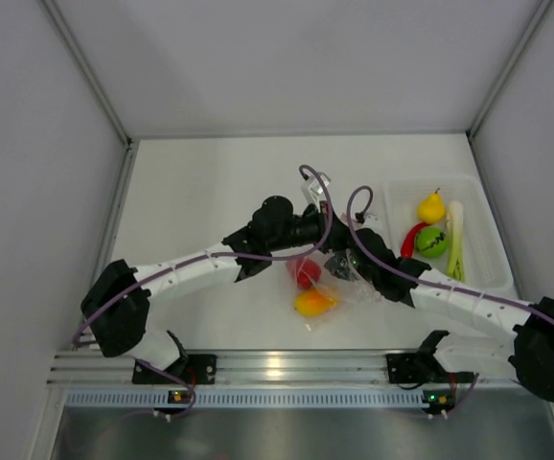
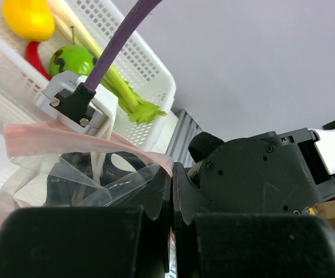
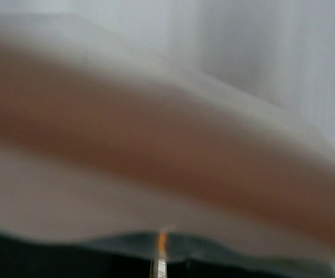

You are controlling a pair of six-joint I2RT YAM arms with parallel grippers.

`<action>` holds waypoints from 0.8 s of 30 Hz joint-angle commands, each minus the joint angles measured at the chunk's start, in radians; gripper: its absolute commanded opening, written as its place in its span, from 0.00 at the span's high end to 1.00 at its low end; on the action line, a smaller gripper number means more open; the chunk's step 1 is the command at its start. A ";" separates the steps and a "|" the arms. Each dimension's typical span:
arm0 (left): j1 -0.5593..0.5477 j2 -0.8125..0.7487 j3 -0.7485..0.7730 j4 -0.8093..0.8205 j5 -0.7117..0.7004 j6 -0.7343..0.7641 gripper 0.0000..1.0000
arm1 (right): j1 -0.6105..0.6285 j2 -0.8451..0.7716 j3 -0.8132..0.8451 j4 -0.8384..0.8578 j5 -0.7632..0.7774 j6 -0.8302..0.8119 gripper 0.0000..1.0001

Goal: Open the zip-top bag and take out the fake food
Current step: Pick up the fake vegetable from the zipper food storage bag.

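Observation:
The clear zip-top bag [image 1: 339, 287] hangs near the table's middle, with a red piece [image 1: 304, 272] and an orange piece [image 1: 314, 303] of fake food inside it. My left gripper [image 1: 329, 236] is shut on the bag's mouth. In the left wrist view its jaws [image 2: 172, 174] pinch the end of the pink zip strip [image 2: 51, 136]. My right gripper [image 1: 341, 257] reaches through the same mouth from the right and is shut inside the bag. The right wrist view is blurred, with the pink strip [image 3: 156, 150] close to the lens above the shut gripper [image 3: 160, 250].
A white tray [image 1: 493, 273] at the right holds a yellow pear [image 1: 431, 207], a red chili [image 1: 413, 238], a green ball [image 1: 431, 241] and a pale leek [image 1: 455, 240]. Grey walls enclose the table on three sides. Purple cables loop above both wrists.

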 commanded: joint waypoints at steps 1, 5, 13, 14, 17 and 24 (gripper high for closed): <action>-0.041 -0.009 0.061 0.250 0.080 -0.084 1.00 | 0.017 -0.080 0.059 -0.179 0.139 -0.092 1.00; -0.063 -0.075 0.056 0.280 0.039 -0.101 1.00 | -0.020 -0.178 0.097 -0.340 0.265 -0.154 1.00; 0.000 -0.357 -0.118 0.052 -0.033 -0.025 1.00 | -0.131 -0.183 0.212 -0.589 0.366 -0.274 1.00; 0.006 -0.397 -0.140 -0.007 -0.105 0.000 1.00 | -0.134 -0.163 0.247 -0.626 0.395 -0.289 1.00; 0.017 -0.512 -0.227 -0.185 -0.208 0.038 1.00 | -0.135 -0.106 0.310 -0.667 0.422 -0.314 1.00; 0.038 -0.601 -0.358 -0.245 -0.283 0.040 1.00 | -0.078 0.029 0.384 -0.712 0.456 -0.300 1.00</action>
